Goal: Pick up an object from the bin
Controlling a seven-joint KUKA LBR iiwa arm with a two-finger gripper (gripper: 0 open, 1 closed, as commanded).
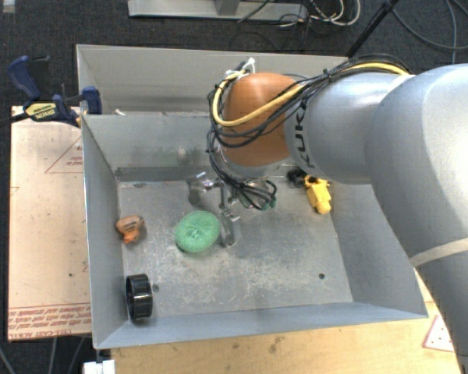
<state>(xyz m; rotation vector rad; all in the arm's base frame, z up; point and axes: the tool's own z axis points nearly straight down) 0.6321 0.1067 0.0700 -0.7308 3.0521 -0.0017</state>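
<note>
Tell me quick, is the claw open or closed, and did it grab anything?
Claw: can't tell if it's open or closed; it's down right next to the green round thing.

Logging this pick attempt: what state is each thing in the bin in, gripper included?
green disc, lying flat, not lifted
gripper, low in the bin beside the green disc
orange-brown piece, lying loose at left
black cylinder, lying by the lower-left corner
yellow piece, lying at right, near the arm

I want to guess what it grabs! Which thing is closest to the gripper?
The round green disc in the bin's middle, right beside the gripper. The black roll, orange-brown lump and yellow piece lie farther off.
</note>
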